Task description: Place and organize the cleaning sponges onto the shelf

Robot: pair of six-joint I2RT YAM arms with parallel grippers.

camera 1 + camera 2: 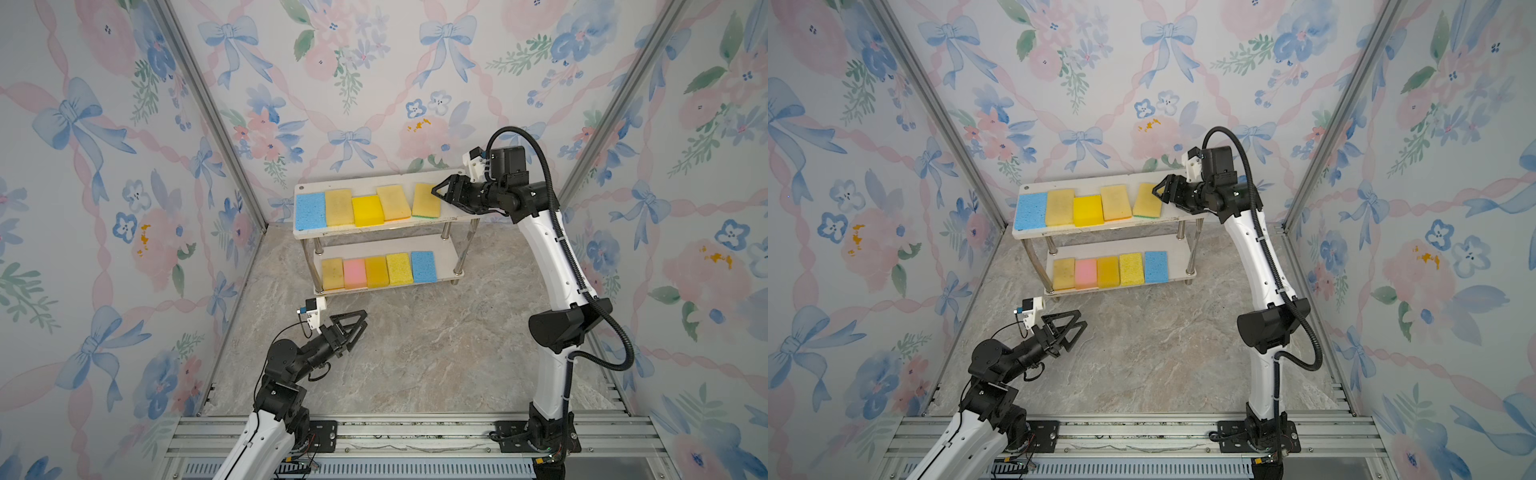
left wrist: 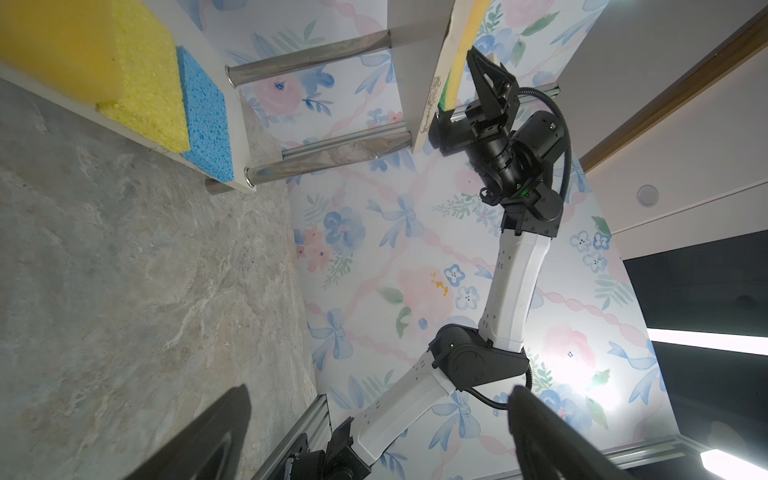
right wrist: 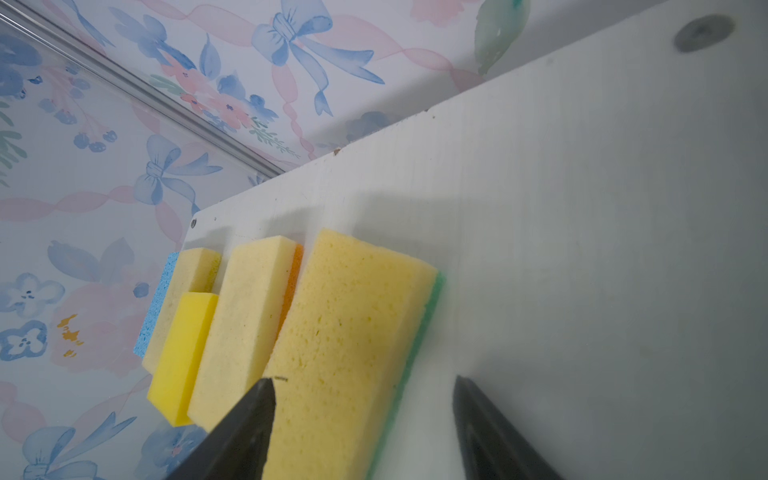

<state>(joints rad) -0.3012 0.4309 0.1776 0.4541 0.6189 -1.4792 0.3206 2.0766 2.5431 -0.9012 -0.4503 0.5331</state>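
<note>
the left tool is hanging wide open over the marble bench, holding nothing. behind it the shelf is standing on the bench. a low row of sponges is lying on its bottom board, five side by side, with the pink sponge second from the left. a top row of sponges is lying on the upper board, five too. the right tool is reaching over the green-bottomed yellow sponge at the right end there, jaws spread open on both sides, not squeezing it.
</note>
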